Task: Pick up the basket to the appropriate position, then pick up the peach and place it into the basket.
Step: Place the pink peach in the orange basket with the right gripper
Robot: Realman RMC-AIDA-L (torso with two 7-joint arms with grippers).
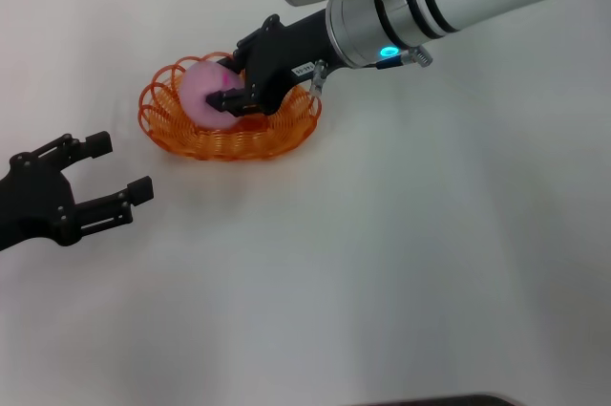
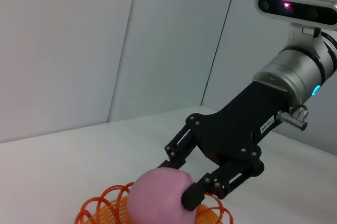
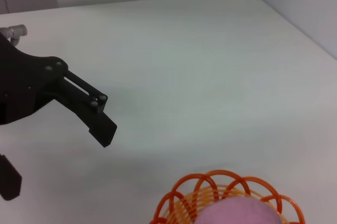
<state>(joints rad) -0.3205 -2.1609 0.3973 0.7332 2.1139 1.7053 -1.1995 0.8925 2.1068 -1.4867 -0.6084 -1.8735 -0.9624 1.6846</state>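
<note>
The orange wire basket sits on the white table at the back left. The pale pink peach lies inside it, with a magenta spot near its top. My right gripper reaches in from the right and is opening, its fingers at the peach's side. The left wrist view shows that gripper at the peach over the basket. My left gripper is open and empty at the left, nearer than the basket and apart from it.
The white table stretches to the right and front of the basket. The right wrist view shows the left gripper beyond the basket rim, with the peach at the frame's lower edge.
</note>
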